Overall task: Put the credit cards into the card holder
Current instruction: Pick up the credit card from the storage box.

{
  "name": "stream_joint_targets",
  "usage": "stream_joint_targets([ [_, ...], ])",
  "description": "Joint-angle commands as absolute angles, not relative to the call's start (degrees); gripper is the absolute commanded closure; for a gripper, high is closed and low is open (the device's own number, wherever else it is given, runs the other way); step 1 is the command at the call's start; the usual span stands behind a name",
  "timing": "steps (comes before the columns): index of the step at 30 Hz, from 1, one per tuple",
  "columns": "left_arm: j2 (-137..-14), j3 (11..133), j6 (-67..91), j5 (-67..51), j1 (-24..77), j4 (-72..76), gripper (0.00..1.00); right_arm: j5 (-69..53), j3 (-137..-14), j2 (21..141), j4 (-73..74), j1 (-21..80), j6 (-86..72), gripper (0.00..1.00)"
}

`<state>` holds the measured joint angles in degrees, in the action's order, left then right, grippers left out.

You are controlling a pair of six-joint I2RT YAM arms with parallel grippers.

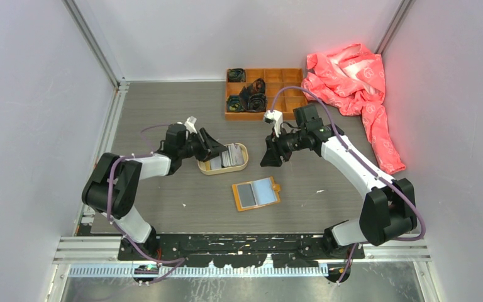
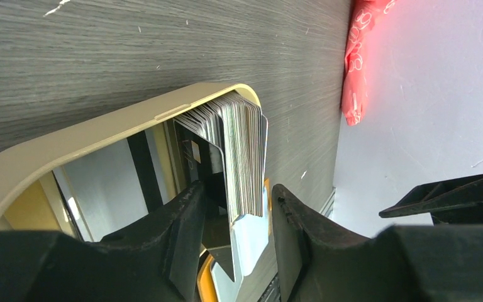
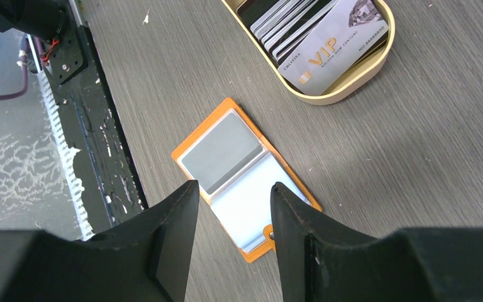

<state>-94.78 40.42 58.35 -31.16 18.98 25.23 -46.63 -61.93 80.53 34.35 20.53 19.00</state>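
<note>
Card holder (image 1: 256, 193) lies open and empty toward the table's near edge; credit cards (image 1: 231, 154) sit in the tray (image 1: 205, 167). Left gripper (image 2: 238, 189) straddles them, grip unclear; right gripper (image 3: 234, 185) hovers half-open, empty.

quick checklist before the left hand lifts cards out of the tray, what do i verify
1. The left hand straddles the credit cards in the tray: ok.
2. Grip closed on the cards: not ok, a gap shows beside the stack.
3. A single card singled out: not ok, a whole stack sits inside the hand.
4. The card holder lies open: ok.
5. The right hand is open, empty, beyond the holder: ok.
6. Holder pockets free: cannot tell.
</note>
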Motion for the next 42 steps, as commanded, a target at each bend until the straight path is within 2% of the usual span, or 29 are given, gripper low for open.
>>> stream_joint_targets([
  [1,-93.12,40.52,57.14,-33.12,18.38,25.41,0.58,-48.23,-64.6,79.72,33.66,20.39,19.59,0.49],
  [6,-94.28,40.56,56.57,-33.01,18.16,24.87,0.68,-48.35,-64.6,79.63,33.77,20.24,19.56,0.49],
  [8,-94.45,40.52,56.31,-32.83,18.04,24.51,0.74,-48.4,-64.6,79.63,33.82,20.21,19.58,0.49],
  [14,-92.82,40.61,54.18,-31.07,18.02,21.04,0.84,-48.52,-64.6,79.77,33.92,20.21,19.65,0.49],
  [20,-90.7,40.28,52.0,-28.87,17.97,17.48,1.0,-48.6,-64.6,79.65,34.01,20.13,19.66,0.49],
  [32,-77.38,38.9,42.99,-20.19,17.93,4.29,1.0,-48.44,-64.04,78.54,33.89,20.15,20.94,0.49],
  [37,-67.49,37.59,39.07,-18.51,17.98,-0.5,1.0,-47.7,-62.46,75.44,32.81,20.13,23.51,0.49],
  [42,-55.13,33.42,37.82,-22.16,18.02,-1.68,1.0,-43.13,-58.83,69.01,28.87,20.12,26.47,0.48],
])
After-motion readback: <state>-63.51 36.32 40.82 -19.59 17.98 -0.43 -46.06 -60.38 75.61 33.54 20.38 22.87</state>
